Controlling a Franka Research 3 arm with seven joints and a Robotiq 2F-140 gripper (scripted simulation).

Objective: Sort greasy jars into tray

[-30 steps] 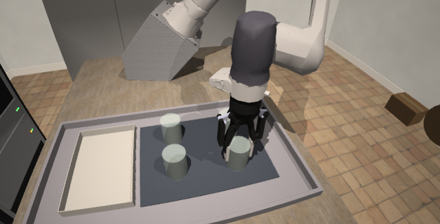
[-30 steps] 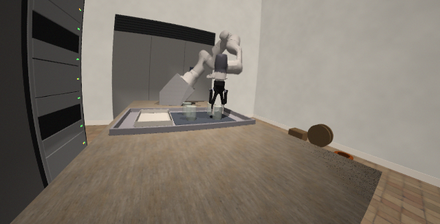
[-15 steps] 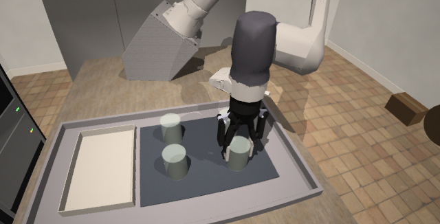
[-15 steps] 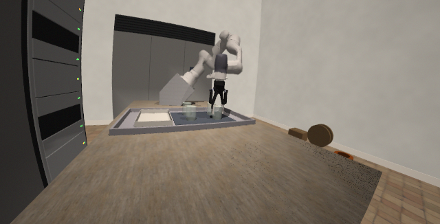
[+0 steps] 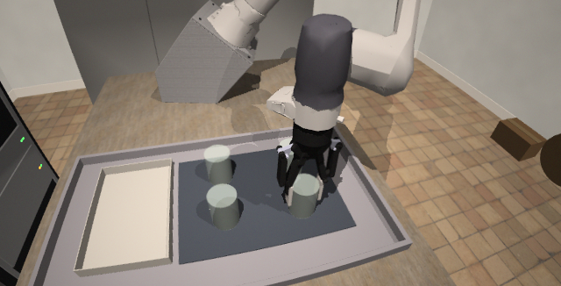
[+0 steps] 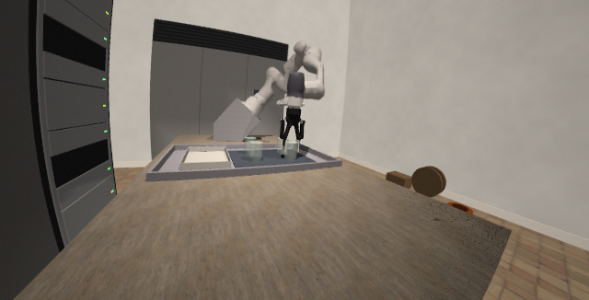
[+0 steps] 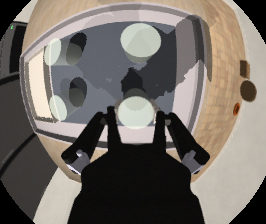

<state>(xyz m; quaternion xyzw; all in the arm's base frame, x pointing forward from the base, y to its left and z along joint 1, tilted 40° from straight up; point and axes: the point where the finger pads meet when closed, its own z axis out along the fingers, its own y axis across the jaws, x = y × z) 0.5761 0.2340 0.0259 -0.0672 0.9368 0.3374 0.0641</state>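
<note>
Four glass jars stand mouth down on the dark drying mat [image 5: 263,207]. My gripper [image 5: 304,191] is shut on the front right jar [image 5: 303,196], which stands on the mat; it shows between my fingers in the wrist view [image 7: 136,111]. The back right jar [image 5: 286,145] is mostly hidden behind my fingers and is clear in the wrist view [image 7: 140,39]. The back left jar [image 5: 217,163] and the front left jar [image 5: 223,206] stand apart on the mat's left side. The cream tray [image 5: 129,213] lies left of the mat and holds nothing.
Mat and tray sit on a grey steel table top with raised rims [image 5: 377,198]. The arm's grey base block [image 5: 202,60] stands behind it. A dark cabinet [image 5: 17,181] stands at the far left.
</note>
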